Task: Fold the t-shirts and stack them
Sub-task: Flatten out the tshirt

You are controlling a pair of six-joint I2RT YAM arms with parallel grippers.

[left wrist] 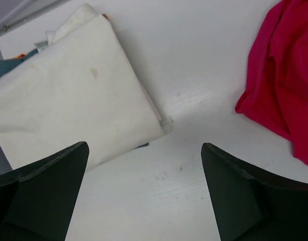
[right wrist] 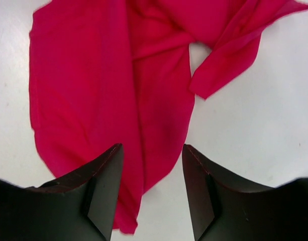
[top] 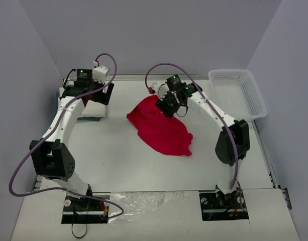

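A bright red t-shirt lies crumpled in the middle of the table, with one sleeve sticking out. My right gripper hovers over its far edge, open. The red cloth shows below and between the jaws, and nothing is gripped. A cream t-shirt lies as a folded rectangle at the far left. My left gripper stands wide open above the bare table, just beside the cream fold's corner. The red shirt's edge shows at the right of the left wrist view.
A white mesh basket stands at the far right corner. Something dark teal peeks out from under the cream shirt. Grey walls close in the table on three sides.
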